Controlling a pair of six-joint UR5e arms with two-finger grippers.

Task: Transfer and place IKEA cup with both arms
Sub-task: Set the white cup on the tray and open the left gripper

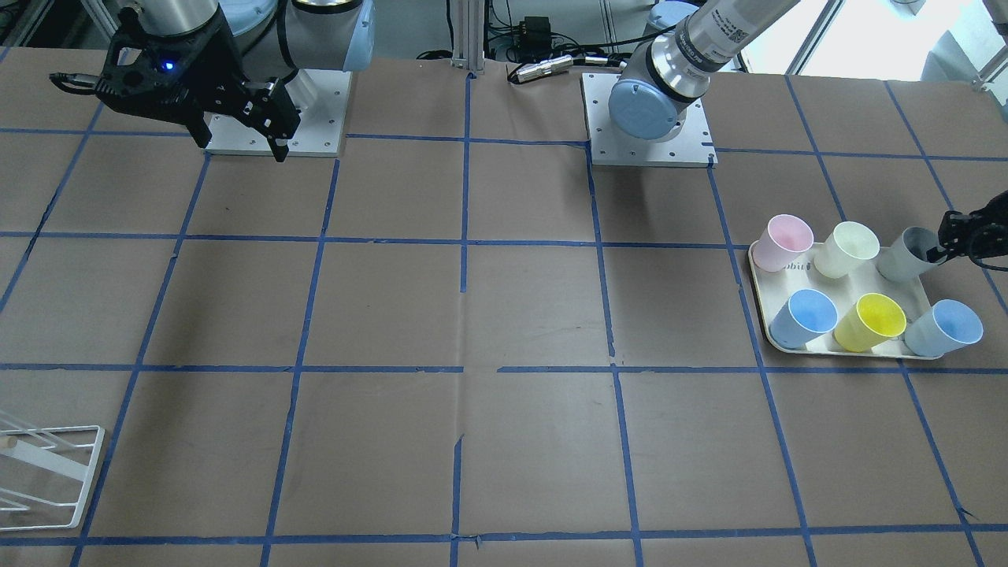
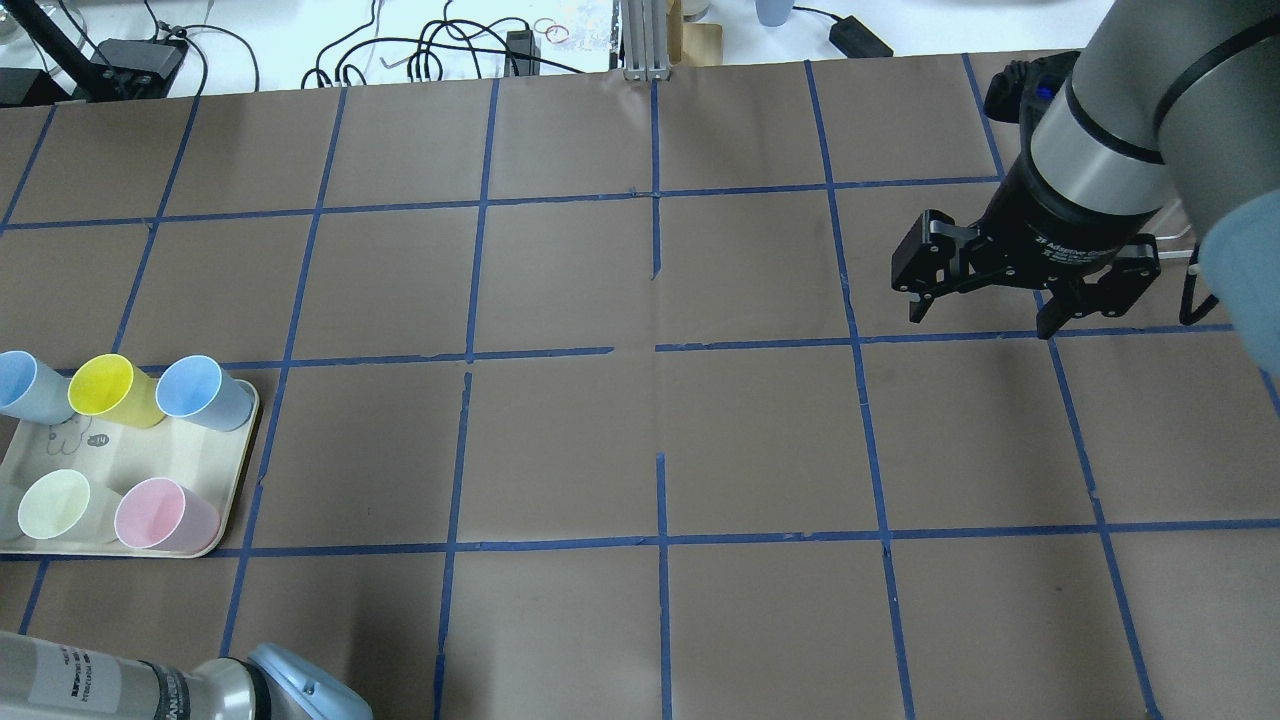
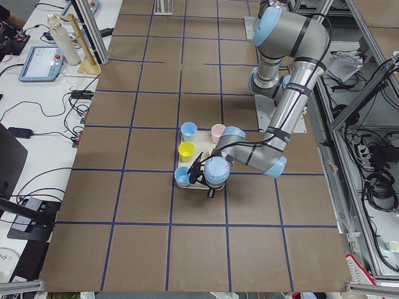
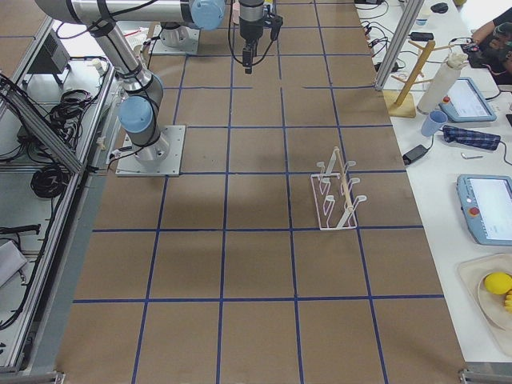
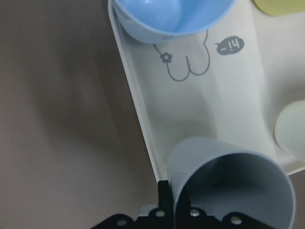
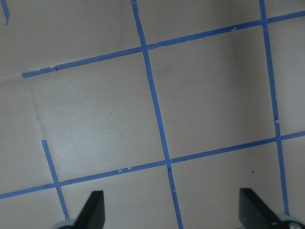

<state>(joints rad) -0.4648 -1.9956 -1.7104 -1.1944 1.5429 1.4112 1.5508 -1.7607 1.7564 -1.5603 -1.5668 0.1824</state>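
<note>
Hands: left hand point(image 1: 943, 248) pinches IKEA cup point(image 1: 902, 256) rim; right hand point(image 2: 980, 320) spread wide, empty.

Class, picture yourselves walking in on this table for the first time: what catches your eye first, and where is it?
The tray of coloured cups at the table's end on the robot's left stands out, with the left end effector at the rim of the grey-white IKEA cup. The right end effector hangs open over the brown paper gridded in blue tape.

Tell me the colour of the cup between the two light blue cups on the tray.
That cup is bright yellow, shown best in the exterior front-facing view.
</note>
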